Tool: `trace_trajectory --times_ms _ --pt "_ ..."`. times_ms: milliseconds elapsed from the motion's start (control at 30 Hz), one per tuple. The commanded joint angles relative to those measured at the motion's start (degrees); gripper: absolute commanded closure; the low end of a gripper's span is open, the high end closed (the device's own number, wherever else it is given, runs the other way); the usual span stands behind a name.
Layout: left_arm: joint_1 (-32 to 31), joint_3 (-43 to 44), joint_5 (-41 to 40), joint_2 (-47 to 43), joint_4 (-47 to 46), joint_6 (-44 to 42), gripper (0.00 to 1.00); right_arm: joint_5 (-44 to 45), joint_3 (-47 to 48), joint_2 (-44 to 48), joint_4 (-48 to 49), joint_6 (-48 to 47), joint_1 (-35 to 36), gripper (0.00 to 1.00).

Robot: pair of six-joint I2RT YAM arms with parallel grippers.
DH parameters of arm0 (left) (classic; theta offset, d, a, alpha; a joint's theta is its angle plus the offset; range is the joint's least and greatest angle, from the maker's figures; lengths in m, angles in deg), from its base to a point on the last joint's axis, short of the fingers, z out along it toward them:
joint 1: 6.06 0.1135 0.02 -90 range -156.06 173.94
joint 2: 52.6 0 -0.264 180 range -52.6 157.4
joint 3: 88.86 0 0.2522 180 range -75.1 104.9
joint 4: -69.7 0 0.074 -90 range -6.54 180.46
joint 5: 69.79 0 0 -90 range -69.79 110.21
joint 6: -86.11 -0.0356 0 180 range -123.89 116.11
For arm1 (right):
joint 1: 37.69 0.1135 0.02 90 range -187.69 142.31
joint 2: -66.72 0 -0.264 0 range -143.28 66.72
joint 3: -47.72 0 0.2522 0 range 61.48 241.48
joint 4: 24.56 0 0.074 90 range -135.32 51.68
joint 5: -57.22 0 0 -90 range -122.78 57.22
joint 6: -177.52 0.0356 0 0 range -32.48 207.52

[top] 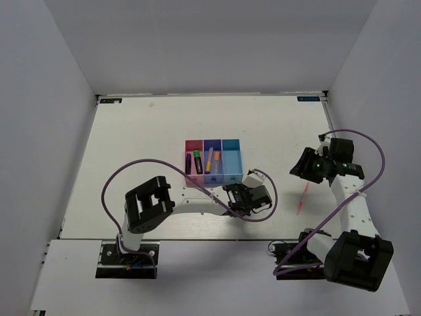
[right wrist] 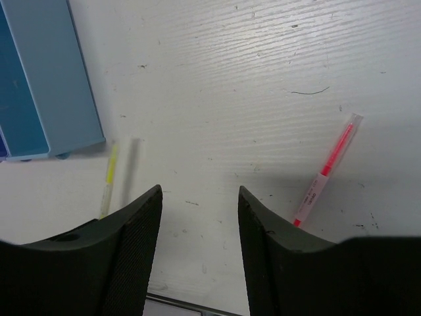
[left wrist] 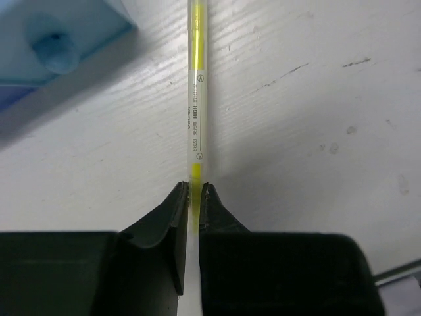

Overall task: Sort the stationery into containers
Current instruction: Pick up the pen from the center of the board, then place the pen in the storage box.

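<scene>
Yellow highlighter pen: just beside teal bin, end clenched in left gripper; best lifted clear of bin rim before release; right gripper gapes empty near pink pen.

White table: 3 joined bins mid, pink pen to R.
</scene>
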Motion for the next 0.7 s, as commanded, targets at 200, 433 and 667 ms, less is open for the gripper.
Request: trace_trajectory --times_ms 200,433,667 --pt "2.45 1.25 -5.00 -13.85 0.26 -6.00 0.99 -2.68 -0.45 2.72 -0.20 -1.39 -1.21 0.47" --pt "8.42 5.29 -5.44 -13.86 1.58 -7.84 0.99 -2.94 -0.72 2.46 -0.02 -1.74 -1.65 0.47" --pt "14.84 10.12 -5.17 -8.85 2.28 -7.14 0.99 -3.64 -1.16 2.19 0.42 -1.74 -2.26 0.47"
